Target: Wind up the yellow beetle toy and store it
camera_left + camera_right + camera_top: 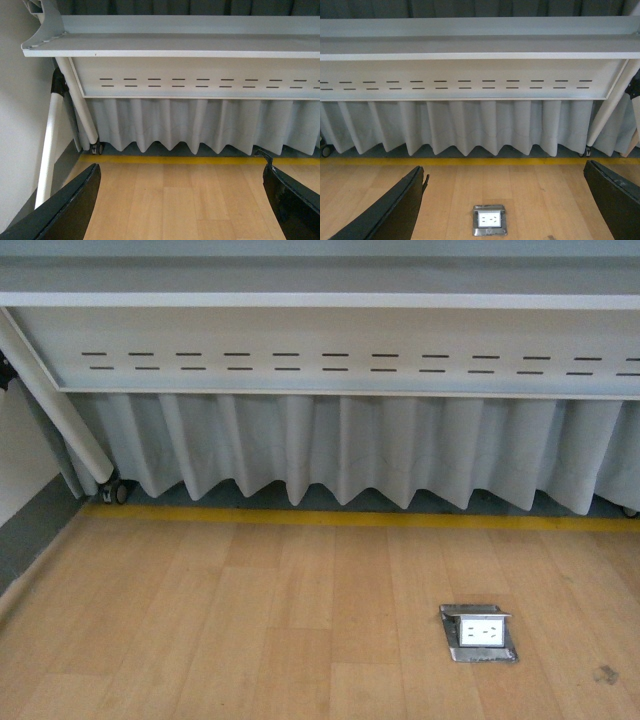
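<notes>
The yellow beetle toy is out of view in every frame. My left gripper (182, 200) is open and empty, its two black fingers (65, 205) wide apart over bare wooden floor. My right gripper (502, 202) is open and empty too, its black fingers (390, 210) spread either side of a floor socket. Neither arm shows in the front view.
A white table (320, 300) with a slotted panel and a pleated grey skirt (340, 450) stands ahead, behind a yellow floor line (350, 520). A metal floor socket (479, 633) sits in the wooden floor; it also shows in the right wrist view (489, 220). A wall (20, 125) and slanted table legs (77, 100) are at the left.
</notes>
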Robot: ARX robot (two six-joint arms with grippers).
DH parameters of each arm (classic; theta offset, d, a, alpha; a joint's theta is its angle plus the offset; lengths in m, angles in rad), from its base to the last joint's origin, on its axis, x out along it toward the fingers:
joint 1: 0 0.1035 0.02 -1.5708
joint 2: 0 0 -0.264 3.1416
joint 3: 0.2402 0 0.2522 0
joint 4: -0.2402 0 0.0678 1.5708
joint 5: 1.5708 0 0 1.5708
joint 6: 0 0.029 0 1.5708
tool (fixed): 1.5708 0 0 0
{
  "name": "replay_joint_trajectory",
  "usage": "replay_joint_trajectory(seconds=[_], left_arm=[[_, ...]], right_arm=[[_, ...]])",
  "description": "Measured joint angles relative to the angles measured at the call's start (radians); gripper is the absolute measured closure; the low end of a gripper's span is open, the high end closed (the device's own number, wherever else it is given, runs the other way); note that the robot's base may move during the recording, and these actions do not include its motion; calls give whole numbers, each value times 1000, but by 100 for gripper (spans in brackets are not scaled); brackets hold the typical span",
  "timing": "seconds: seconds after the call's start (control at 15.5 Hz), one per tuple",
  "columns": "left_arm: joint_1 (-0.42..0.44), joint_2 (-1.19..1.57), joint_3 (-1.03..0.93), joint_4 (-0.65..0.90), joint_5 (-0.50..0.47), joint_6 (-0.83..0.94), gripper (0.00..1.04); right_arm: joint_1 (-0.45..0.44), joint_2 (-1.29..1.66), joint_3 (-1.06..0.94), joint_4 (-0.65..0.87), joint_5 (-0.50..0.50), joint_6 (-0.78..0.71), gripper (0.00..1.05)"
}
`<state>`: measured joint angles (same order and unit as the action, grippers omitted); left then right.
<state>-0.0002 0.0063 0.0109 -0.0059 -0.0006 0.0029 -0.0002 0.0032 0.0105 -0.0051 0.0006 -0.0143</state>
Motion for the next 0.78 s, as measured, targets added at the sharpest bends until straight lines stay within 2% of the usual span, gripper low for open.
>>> replay_joint_trajectory(seconds=[0.78], left_arm=[[0, 0, 0, 0, 0, 0, 7]], right_arm=[[0, 0, 0, 0, 0, 0, 7]])
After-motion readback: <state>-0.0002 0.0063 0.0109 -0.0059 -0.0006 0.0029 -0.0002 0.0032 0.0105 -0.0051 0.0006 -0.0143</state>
